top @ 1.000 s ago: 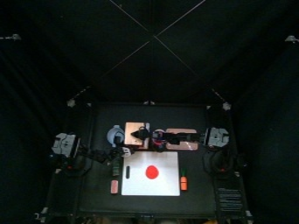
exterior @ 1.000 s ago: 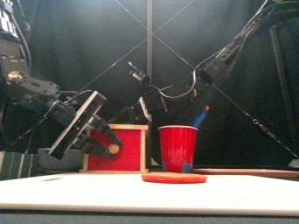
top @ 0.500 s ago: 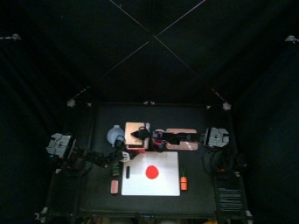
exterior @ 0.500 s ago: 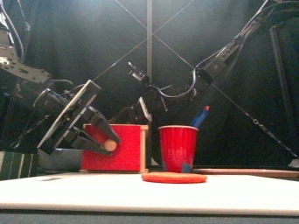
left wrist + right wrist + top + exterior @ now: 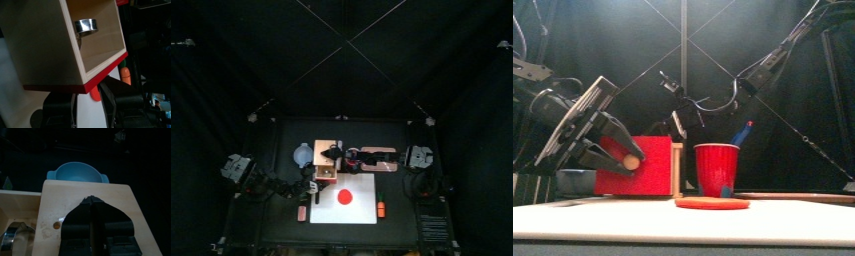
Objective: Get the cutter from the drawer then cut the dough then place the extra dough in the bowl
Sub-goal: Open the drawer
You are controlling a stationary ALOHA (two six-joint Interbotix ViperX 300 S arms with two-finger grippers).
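**Drawer drawn further out, cutter in sight**

Since a second ago the left gripper [image 5: 625, 158], pinching the knob [image 5: 632, 161] on the red drawer front [image 5: 647, 183], has pulled the drawer [image 5: 100, 50] further forward out of the wooden box [image 5: 113, 203]. The cutter [image 5: 87, 25] lies exposed at the drawer's end nearest the box. The right gripper [image 5: 92, 203], jaws pressed together, bears on the box top. The bowl [image 5: 77, 172] sits to the left of the box, and the dough [image 5: 711, 203] lies uncut in front of it. Lifting the cutter out looks next.

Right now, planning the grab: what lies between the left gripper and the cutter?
Left wrist view: the red drawer front at the left gripper, then bare drawer interior to the cutter.
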